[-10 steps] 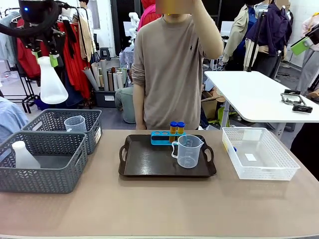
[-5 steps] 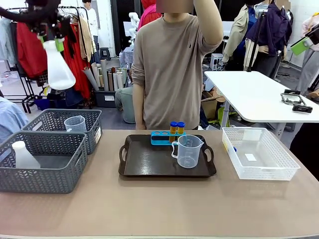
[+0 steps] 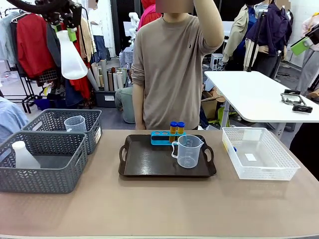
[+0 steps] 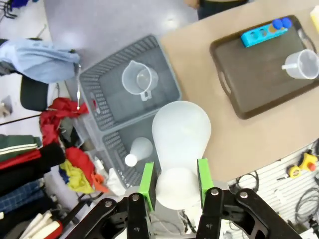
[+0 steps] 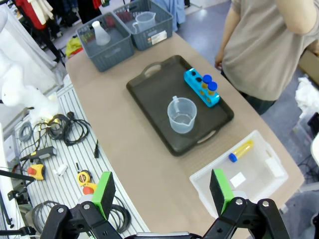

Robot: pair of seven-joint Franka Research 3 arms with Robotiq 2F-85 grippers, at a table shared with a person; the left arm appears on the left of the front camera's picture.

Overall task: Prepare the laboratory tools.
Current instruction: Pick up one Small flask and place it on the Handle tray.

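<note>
High at the upper left, my left gripper (image 3: 65, 27) is shut on the neck of a whitish conical flask (image 3: 72, 59), which hangs base down above the grey baskets. The left wrist view has that flask (image 4: 180, 144) between the green pads (image 4: 147, 179). A clear measuring jug (image 3: 188, 151) stands on the dark tray (image 3: 144, 162), behind it a blue rack (image 3: 160, 137) with two blue-capped orange tubes (image 3: 176, 128). Another jug (image 3: 75, 123) and flask (image 3: 24, 155) sit in the baskets. One tube (image 5: 240, 150) lies in the white mesh basket. My right gripper (image 5: 162, 191) is open, far above the table.
Two grey woven baskets (image 3: 52, 164) stand at the table's left, the white mesh basket (image 3: 259, 154) at its right. A person (image 3: 172, 69) stands behind the tray with one arm raised. A second white table (image 3: 254, 92) is at the back right. The near table surface (image 3: 159, 209) is bare.
My left gripper has carried the flask upward and to the right, from over the baskets toward the tray side. Everything on the table stays put.
</note>
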